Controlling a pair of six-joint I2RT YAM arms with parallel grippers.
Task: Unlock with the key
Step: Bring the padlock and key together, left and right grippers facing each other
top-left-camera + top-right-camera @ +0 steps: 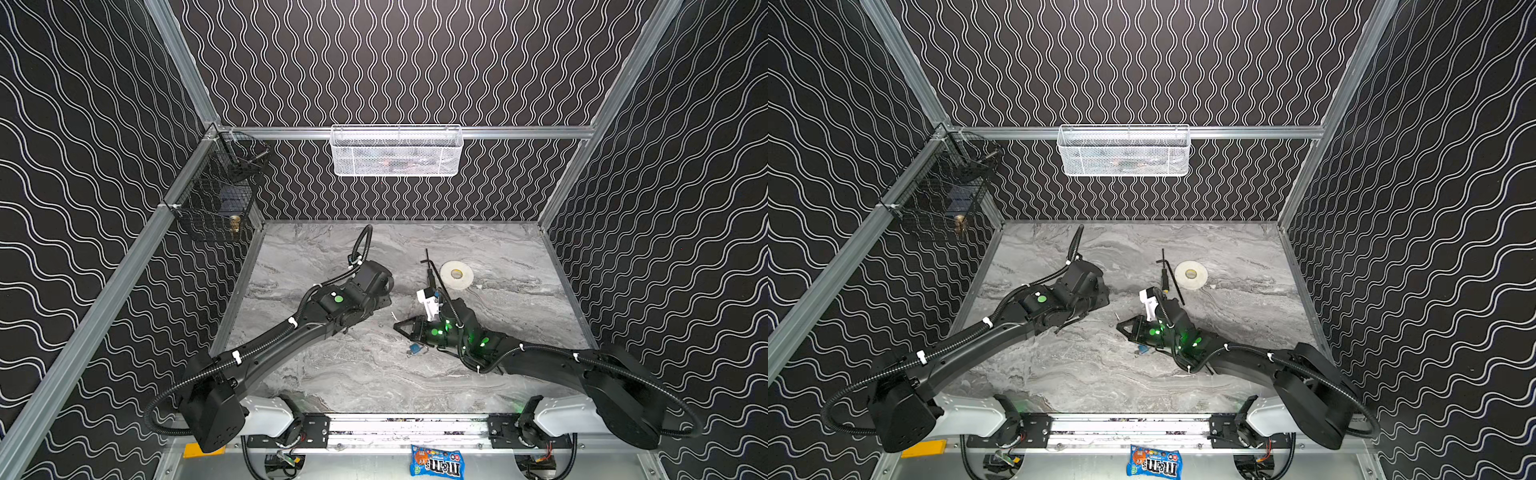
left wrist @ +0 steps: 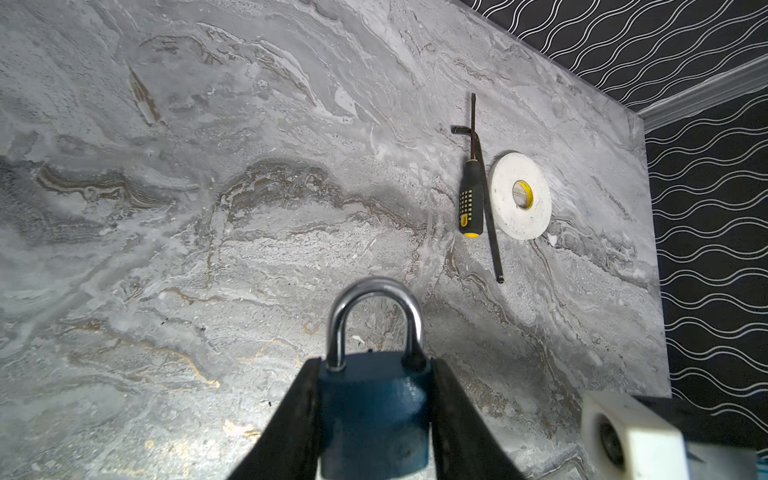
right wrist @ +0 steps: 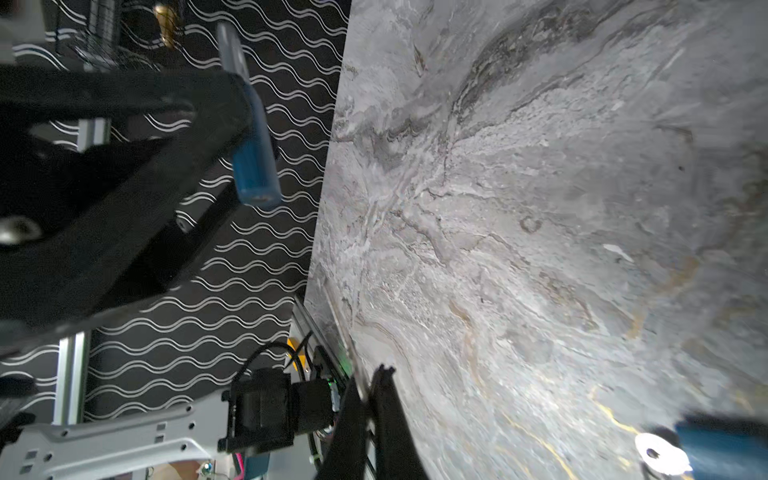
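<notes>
I'm seeing the grey marble table (image 1: 332, 374) carrying a screwdriver (image 2: 471, 199), a hex key (image 2: 495, 253) crossing it, a white tape roll (image 2: 505, 216) just beside, and a blue-capped key (image 1: 415, 349) nearer the front.

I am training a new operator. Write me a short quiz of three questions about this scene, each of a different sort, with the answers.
1. What does the left gripper hold?
2. True or false: the right gripper stands wide open.
3. Which thing lies on the table next to the screwdriver? A. a bag of sweets; B. a roll of tape; C. a white basket.

Key:
1. a blue padlock
2. false, the right gripper is shut
3. B
</notes>
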